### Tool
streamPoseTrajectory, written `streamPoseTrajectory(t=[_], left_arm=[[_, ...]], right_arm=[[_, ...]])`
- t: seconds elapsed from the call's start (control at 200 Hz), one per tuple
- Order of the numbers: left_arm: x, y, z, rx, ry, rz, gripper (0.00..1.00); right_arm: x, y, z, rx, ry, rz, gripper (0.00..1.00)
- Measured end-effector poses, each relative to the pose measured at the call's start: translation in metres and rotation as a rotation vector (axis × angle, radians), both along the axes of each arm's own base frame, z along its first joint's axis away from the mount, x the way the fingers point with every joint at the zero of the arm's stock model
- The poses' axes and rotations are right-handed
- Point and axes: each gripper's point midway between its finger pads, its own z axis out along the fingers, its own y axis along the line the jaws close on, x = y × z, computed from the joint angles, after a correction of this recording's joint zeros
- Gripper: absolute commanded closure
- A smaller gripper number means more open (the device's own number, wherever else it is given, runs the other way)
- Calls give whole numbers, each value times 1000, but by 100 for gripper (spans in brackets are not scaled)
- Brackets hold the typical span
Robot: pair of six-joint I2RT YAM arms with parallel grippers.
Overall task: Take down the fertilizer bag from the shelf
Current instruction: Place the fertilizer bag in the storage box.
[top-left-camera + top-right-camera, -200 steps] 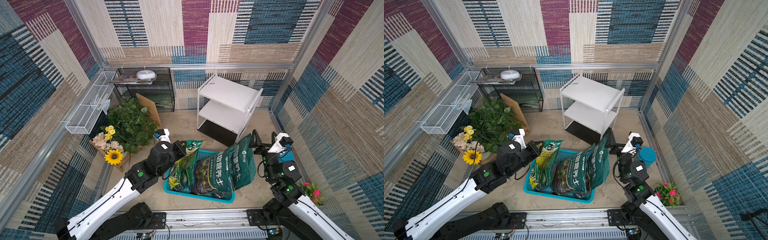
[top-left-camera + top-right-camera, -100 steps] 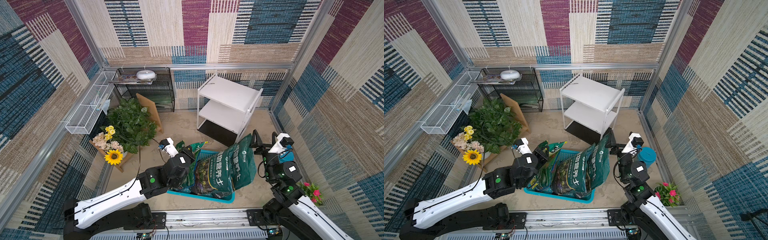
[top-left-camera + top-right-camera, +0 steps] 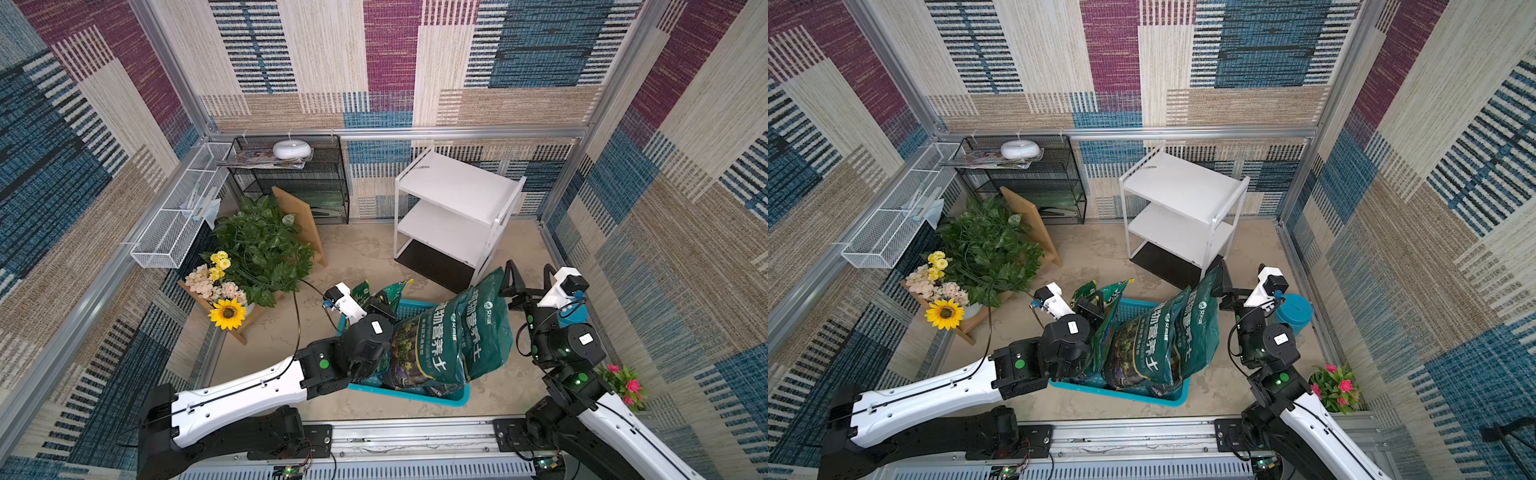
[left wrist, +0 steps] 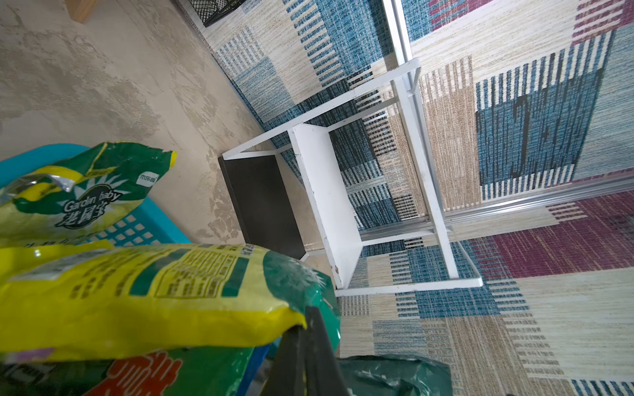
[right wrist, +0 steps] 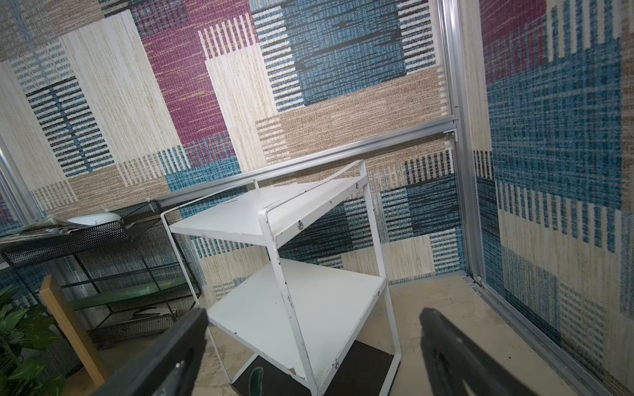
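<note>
Since a second ago my left arm (image 3: 249,386) has swung nearer, lowering the fertilizer bag (image 4: 147,291) into the blue basket (image 3: 415,398) beside the dark green soil bags (image 3: 453,340). My left pincer (image 4: 306,331) is clamped on the bag's yellow edge; my right pincer (image 3: 528,271) gapes wide and empty, near the shelf (image 3: 457,183), whose white boards stand bare at far right. I judge this the release step: next I should let go, then back out without dragging the bag.
</note>
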Motion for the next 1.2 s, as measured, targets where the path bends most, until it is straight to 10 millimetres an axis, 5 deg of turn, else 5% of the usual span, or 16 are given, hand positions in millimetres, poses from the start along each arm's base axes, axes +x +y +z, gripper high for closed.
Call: streamPoseTrajectory(t=[0.421, 0.626, 0.901, 0.987, 1.052, 1.197], left_arm=[[9, -6, -27, -48, 11, 54, 100], [0, 8, -63, -122, 76, 105, 100], [-11, 26, -70, -185, 67, 145, 100], [-12, 28, -68, -174, 66, 145, 81], [-12, 28, -59, -145, 56, 132, 50], [-12, 20, -7, -99, -23, 74, 15]], right_arm=[[0, 1, -2, 5, 2, 9, 1], [3, 4, -7, 2, 15, 19, 1], [5, 9, -10, 2, 25, 37, 1], [7, 11, -12, -2, 30, 43, 1], [9, 13, -14, -6, 39, 46, 1], [12, 16, -11, -12, 46, 51, 1]])
